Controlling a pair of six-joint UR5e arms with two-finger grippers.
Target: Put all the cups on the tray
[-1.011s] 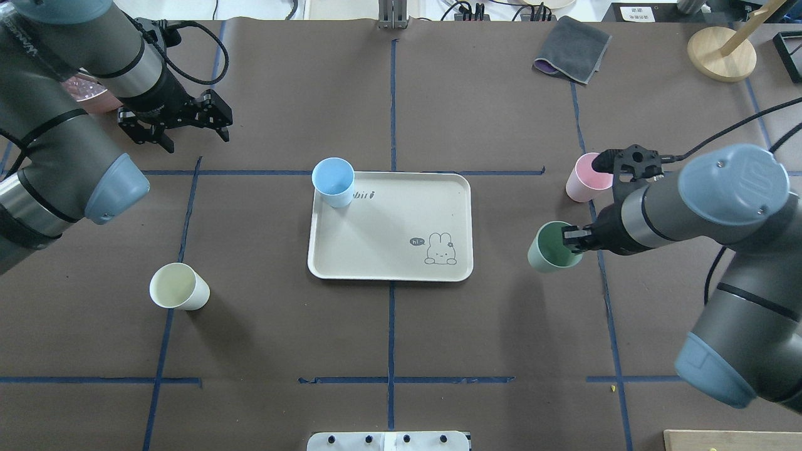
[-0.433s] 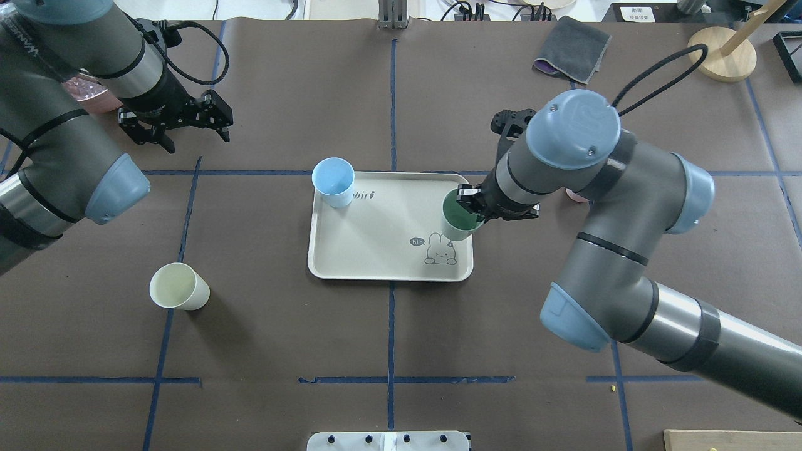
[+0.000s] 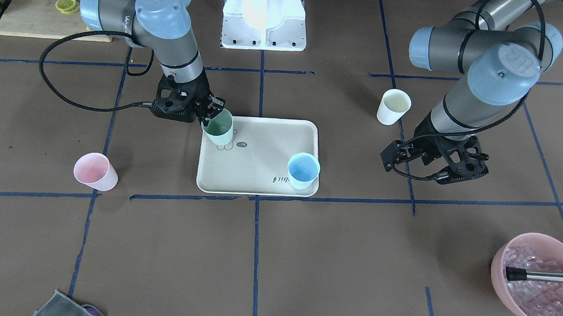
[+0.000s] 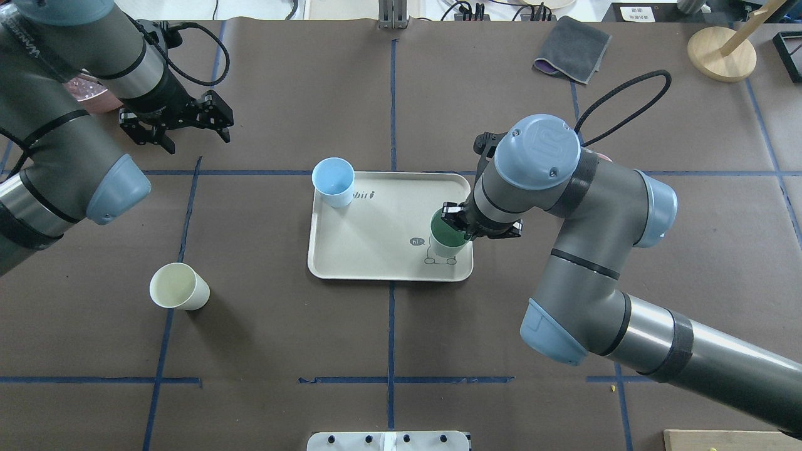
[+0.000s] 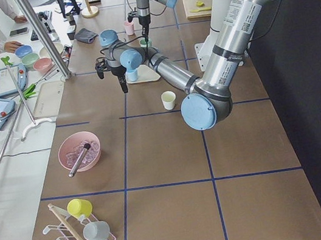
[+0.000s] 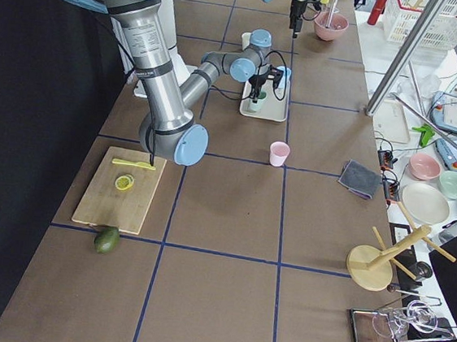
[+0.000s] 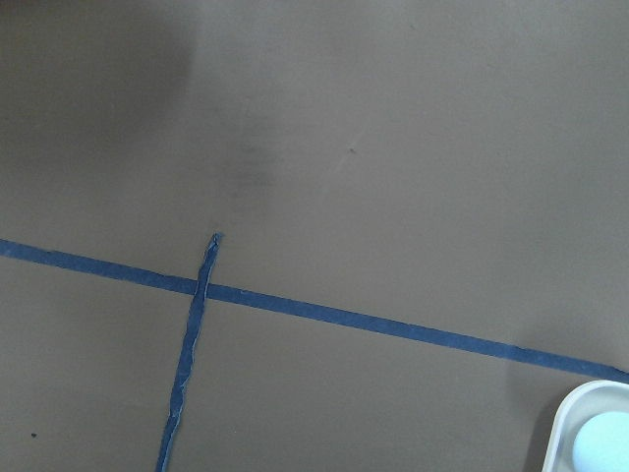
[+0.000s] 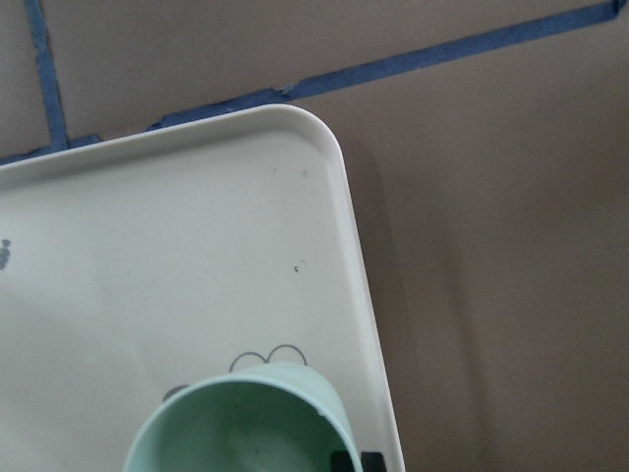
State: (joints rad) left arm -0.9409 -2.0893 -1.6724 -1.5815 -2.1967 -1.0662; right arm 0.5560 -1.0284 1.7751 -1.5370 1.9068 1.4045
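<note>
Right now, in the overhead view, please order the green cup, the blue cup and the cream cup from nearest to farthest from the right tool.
1. The green cup: gripped by the right tool, at the near right part of the tray.
2. The blue cup: at the tray's far left corner.
3. The cream cup: off the tray, far to the left.

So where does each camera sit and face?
Front: across the table, facing the robot; right arm, left arm.
Overhead: behind the robot, looking down; both arms.
Exterior left: table's left end; left arm nearest.
Exterior right: table's right end; right arm nearest.
Left wrist: down on table, tray corner; no arm.
Right wrist: down on green cup, same tray.
</note>
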